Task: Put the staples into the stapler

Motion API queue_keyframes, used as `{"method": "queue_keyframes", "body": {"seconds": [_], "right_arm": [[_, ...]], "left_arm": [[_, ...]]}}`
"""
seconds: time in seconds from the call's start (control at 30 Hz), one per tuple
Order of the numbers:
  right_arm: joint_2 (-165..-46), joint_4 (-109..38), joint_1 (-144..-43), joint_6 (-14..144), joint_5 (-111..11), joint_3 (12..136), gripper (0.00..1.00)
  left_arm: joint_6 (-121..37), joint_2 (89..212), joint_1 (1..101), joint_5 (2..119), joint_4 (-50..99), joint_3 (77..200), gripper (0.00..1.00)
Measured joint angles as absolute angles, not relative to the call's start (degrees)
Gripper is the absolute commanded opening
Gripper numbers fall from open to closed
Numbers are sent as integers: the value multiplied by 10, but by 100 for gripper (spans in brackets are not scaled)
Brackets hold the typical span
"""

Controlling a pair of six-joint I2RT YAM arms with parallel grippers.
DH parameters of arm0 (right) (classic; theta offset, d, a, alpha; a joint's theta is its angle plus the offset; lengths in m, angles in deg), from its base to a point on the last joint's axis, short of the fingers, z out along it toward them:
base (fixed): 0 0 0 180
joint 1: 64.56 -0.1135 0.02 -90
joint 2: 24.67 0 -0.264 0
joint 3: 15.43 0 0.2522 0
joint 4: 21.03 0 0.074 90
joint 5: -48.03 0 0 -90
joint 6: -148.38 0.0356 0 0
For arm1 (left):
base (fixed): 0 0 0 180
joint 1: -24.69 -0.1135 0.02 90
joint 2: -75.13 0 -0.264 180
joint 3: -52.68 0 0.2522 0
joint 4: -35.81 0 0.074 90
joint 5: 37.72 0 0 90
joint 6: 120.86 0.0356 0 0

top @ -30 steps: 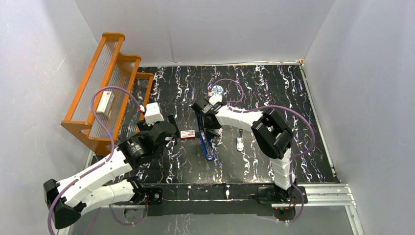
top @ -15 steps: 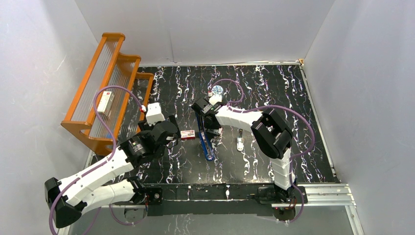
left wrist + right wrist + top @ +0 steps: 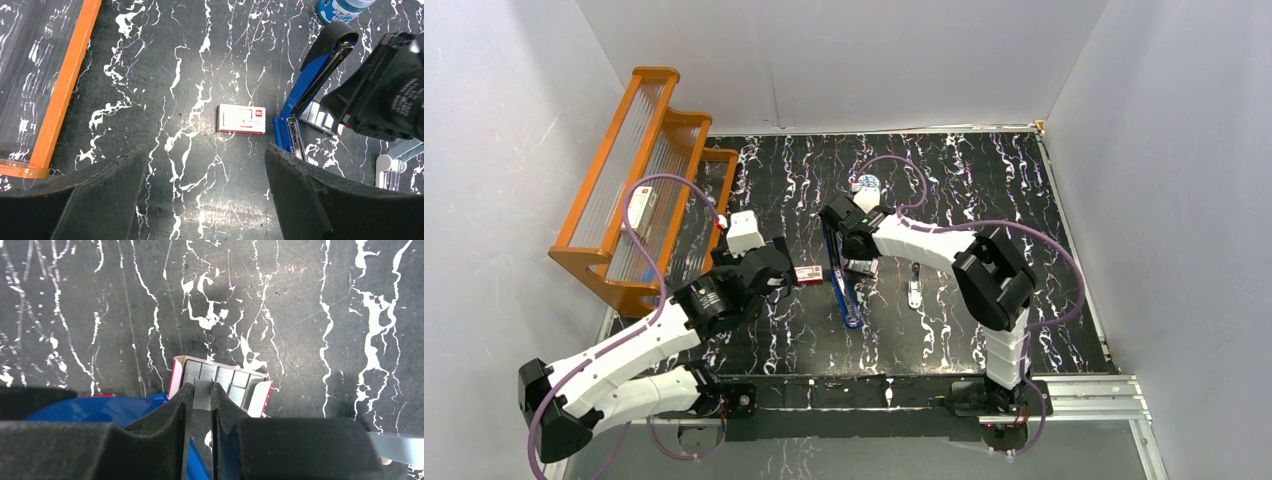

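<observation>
The blue stapler (image 3: 841, 277) lies open on the black marbled table, its metal rail showing in the left wrist view (image 3: 295, 107). The red-and-white staple box (image 3: 808, 275) lies just left of it (image 3: 241, 119). Its pale tray of silvery staples (image 3: 227, 381) sits right of the stapler (image 3: 320, 117). My right gripper (image 3: 202, 390) is over the tray's near end, shut on a strip of staples (image 3: 202, 396); it also shows from above (image 3: 856, 262). My left gripper (image 3: 205, 155) is open and empty, a little short of the box (image 3: 782, 280).
An orange rack (image 3: 639, 150) stands at the left with a longer white box (image 3: 640, 206) in it. A small white and light-blue tool (image 3: 914, 285) lies right of the tray. A round blue-and-white item (image 3: 868, 184) sits behind the stapler.
My right arm's elbow has swung a little to the right while its gripper stays over the tray. My left gripper has edged slightly toward the box.
</observation>
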State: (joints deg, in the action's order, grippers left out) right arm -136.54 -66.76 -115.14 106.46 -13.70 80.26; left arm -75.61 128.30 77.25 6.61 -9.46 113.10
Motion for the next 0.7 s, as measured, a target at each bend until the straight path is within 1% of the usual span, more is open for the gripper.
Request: {"method": "queue_keyframes", "body": {"seconds": [0.2, 0.43, 0.7], "right_arm": [[-1316, -658, -1151, 1061, -147, 772, 27], [-1240, -652, -1152, 1044, -186, 656, 27], [-1178, -653, -1181, 1032, -227, 582, 29]], "left_arm": [[-766, 1293, 772, 81, -95, 1131, 86], [-785, 1300, 772, 101, -97, 1131, 86], [-811, 1303, 772, 130, -92, 1125, 86]]}}
